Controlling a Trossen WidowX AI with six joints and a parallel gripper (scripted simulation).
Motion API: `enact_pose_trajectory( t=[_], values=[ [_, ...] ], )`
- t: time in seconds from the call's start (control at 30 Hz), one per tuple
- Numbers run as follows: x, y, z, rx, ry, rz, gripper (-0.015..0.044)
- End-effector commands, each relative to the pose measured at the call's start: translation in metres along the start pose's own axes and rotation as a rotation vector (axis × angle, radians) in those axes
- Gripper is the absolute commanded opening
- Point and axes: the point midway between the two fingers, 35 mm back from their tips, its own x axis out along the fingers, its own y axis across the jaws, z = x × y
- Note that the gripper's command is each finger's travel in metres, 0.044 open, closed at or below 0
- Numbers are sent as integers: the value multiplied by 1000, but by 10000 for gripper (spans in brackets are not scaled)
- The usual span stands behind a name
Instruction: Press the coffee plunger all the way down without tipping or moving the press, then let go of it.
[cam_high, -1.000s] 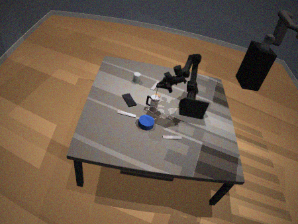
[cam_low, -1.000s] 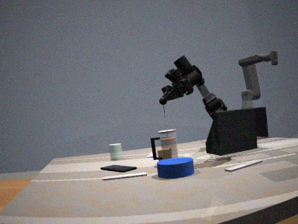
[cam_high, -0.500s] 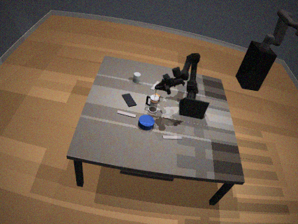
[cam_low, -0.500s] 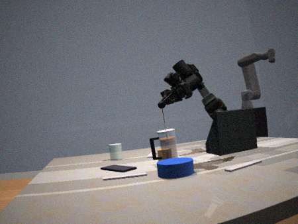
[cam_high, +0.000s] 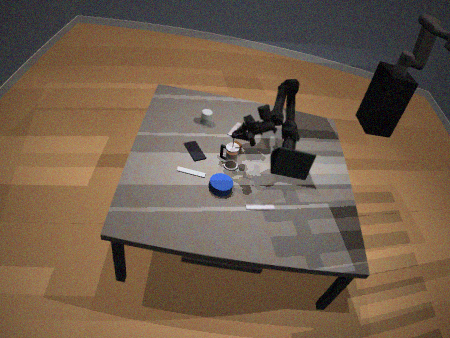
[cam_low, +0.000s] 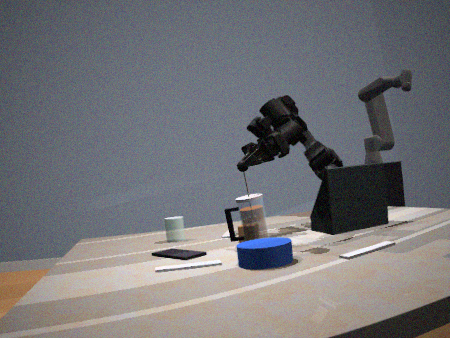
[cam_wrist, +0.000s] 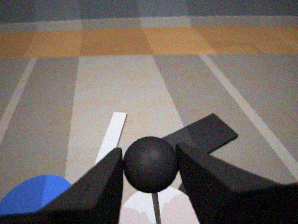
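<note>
The coffee press (cam_high: 233, 150) (cam_low: 253, 222) is a clear glass with brown contents, a white rim and a black handle (cam_high: 223, 151) (cam_low: 229, 225). It stands on the table and looks slightly leaning in the exterior view; I cannot tell whether it is truly tilted. Its thin plunger rod (cam_low: 246, 184) (cam_wrist: 156, 207) rises well above the rim to a round black knob (cam_low: 242, 168) (cam_wrist: 150, 172). My gripper (cam_high: 236, 134) (cam_low: 243, 166) (cam_wrist: 149, 152) is shut on the knob, one finger on each side. The press's base is partly hidden in the exterior view.
A blue disc (cam_high: 221, 184) (cam_low: 265, 254) (cam_wrist: 40, 197) lies near the press. A dark phone-like slab (cam_high: 194, 150) (cam_low: 179, 254) (cam_wrist: 210, 132), a pale cup (cam_high: 206, 116) (cam_low: 174, 228) and white strips (cam_high: 191, 172) (cam_low: 367, 249) lie around. A black box (cam_high: 292, 163) (cam_low: 357, 197) stands by my arm.
</note>
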Motion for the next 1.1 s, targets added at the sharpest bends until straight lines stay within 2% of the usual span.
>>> enact_pose_trajectory(
  t=[0.0, 0.47, 1.07],
  values=[
    [7, -1, -31, -45, 65, -2, 116],
    [24, -3, -46, -49, 58, -8, 116],
    [32, -1, -42, -48, 57, -10, 116]
  ],
)
